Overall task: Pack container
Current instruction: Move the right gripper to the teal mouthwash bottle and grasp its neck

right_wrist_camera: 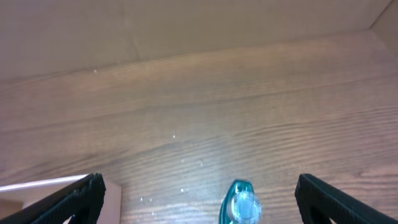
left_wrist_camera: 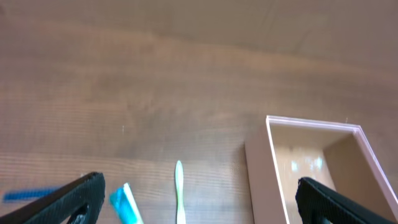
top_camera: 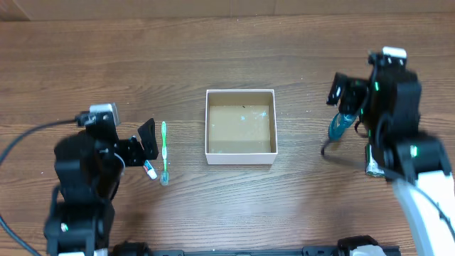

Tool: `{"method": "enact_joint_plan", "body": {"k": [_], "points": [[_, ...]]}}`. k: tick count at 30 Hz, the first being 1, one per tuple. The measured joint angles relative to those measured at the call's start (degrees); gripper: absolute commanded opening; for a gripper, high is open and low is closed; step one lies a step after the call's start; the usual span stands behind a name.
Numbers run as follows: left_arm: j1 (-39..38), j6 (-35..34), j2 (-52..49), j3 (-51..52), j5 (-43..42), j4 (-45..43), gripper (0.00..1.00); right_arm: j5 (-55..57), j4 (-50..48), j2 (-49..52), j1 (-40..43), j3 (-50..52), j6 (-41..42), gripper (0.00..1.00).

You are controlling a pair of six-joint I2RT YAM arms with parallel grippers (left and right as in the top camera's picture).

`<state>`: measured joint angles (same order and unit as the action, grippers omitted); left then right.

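1. Looking down from overhead, the container [top_camera: 240, 157] sits mid-table [top_camera: 234, 213], mouth up and brown floor bare, so packing looks not yet begun. It is nearly square, with walls running left-right and near-far, and shows no real long axis. The left gripper [top_camera: 146, 149] hangs by a green toothbrush [top_camera: 164, 146] and a small tube [top_camera: 150, 169], well left of the container. The right gripper [top_camera: 346, 107] hangs over a teal bottle [top_camera: 341, 126], well right of it.
2. Left wrist: the fingers are spread wide and hold nothing. The toothbrush lies between them, its long axis near-to-far. The next move likely calls for lowering and closing across the handle.
3. Right wrist: the fingers are likewise spread and empty, with the bottle's cap between them, lower down.
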<state>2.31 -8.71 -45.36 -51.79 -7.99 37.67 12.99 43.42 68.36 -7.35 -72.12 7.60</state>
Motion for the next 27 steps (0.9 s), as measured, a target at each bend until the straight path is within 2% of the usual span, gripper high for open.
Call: {"method": "enact_joint_plan", "body": {"k": [6,15,21,27], "points": [[0.0,0.6,-8.1,-9.3,0.0,6.4,1.0,-6.1,9.2,11.9,5.3,-12.0,0.0,1.0],[0.0,1.4,-8.9,-10.3,-0.4,7.0,1.0,-10.2,11.8,13.6,8.4,-13.1,-0.1,1.0],[0.0,1.4,-9.3,-10.3,-0.4,7.5,1.0,-8.5,15.8,13.9,10.8,-13.3,3.6,1.0],[0.0,1.4,-10.5,-10.3,-0.6,7.6,1.0,-8.0,21.0,20.3,11.5,-13.8,6.2,1.0]]}}
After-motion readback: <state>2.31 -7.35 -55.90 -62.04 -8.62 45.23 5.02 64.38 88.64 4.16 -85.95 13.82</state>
